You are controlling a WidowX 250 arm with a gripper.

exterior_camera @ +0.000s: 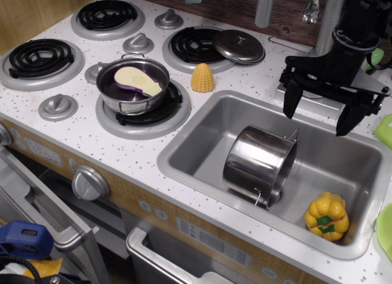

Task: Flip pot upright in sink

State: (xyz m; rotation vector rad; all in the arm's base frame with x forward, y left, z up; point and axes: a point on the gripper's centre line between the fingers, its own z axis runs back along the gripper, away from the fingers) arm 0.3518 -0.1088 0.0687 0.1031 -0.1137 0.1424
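The shiny steel pot lies on its side in the grey sink, its mouth facing right and its closed base towards the left. Its two wire loop handles show near the rim, one at the top and one at the bottom. My black gripper hangs above the sink's back right part, just above and to the right of the pot. Its two fingers point down and stand wide apart, holding nothing. It does not touch the pot.
A yellow toy pepper lies in the sink's front right corner. A shallow steel pan holding a purple eggplant slice sits on the front right burner. A yellow corn piece stands by the sink's back left corner. A lid rests on the back burner. The faucet rises behind.
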